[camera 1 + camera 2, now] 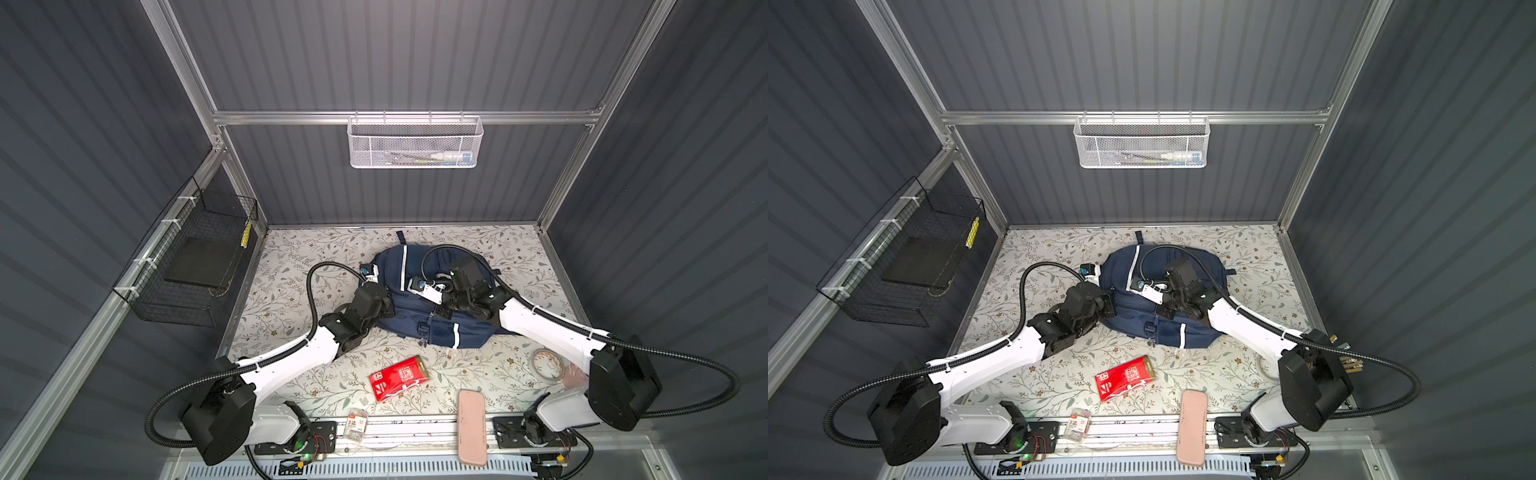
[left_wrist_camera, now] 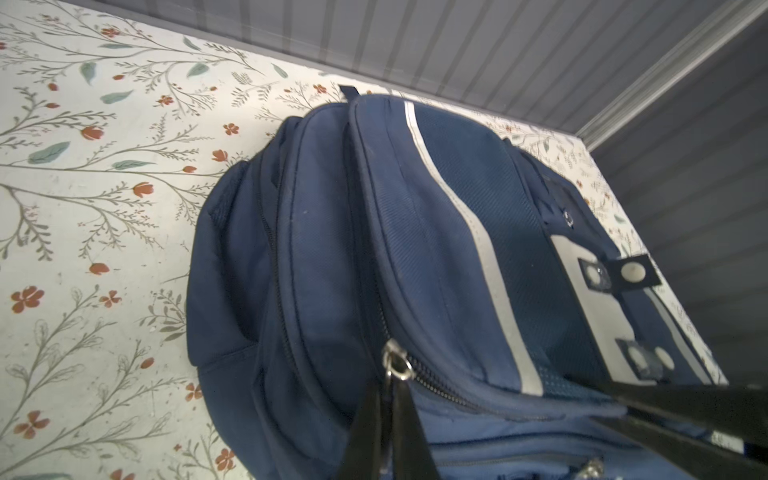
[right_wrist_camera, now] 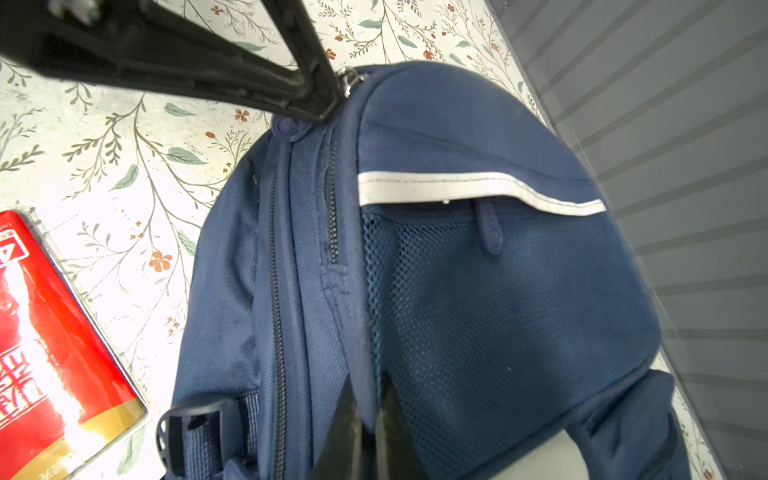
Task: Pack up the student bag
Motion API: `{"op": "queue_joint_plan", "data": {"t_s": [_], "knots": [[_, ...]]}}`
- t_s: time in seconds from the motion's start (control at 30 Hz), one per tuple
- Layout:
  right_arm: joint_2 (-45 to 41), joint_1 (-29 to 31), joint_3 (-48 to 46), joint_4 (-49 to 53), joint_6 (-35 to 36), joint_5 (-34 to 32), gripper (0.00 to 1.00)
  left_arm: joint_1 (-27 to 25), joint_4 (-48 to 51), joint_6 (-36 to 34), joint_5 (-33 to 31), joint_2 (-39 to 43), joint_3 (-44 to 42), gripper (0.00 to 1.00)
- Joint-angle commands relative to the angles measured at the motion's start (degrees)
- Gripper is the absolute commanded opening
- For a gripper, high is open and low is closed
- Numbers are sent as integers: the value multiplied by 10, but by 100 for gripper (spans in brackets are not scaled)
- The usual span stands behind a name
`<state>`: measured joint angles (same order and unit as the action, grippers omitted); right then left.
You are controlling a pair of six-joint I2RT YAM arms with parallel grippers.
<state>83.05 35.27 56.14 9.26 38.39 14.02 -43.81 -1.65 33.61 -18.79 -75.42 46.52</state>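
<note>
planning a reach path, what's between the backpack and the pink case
A red packet lies between the backpack and the pink case, seen in both top views.

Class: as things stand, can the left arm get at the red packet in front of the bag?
Probably not yet: the left gripper is shut on the student bag's zip pull. Once released, the red packet lies unobstructed in front of the bag.

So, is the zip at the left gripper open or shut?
Partly open: the zip teeth are parted above the metal pull that the left gripper pinches on the navy backpack.
</note>
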Motion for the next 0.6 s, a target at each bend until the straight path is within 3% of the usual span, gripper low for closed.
{"op": "queue_joint_plan", "data": {"t_s": [0.0,0.17,0.27,0.33,0.4,0.5,0.57], "knots": [[-29,-11,-33,-20,-23,6,0,36,25,-56,3,18,17,0],[-11,-17,-38,-75,-38,-104,1,24,14,-57,84,26,2,0],[-5,-26,-42,-116,-36,-153,5,-51,4,-55,52,21,-1,0],[-16,-33,-47,-117,-34,-155,21,-103,-5,-47,43,11,10,0],[-56,-30,-67,-100,-37,-110,40,-117,-40,-1,78,-5,4,0],[-131,-5,-148,-144,-33,-60,57,-117,-84,32,102,-22,-8,0],[-159,20,-195,-187,-14,-58,62,-117,-69,32,86,-25,-1,0]]}}
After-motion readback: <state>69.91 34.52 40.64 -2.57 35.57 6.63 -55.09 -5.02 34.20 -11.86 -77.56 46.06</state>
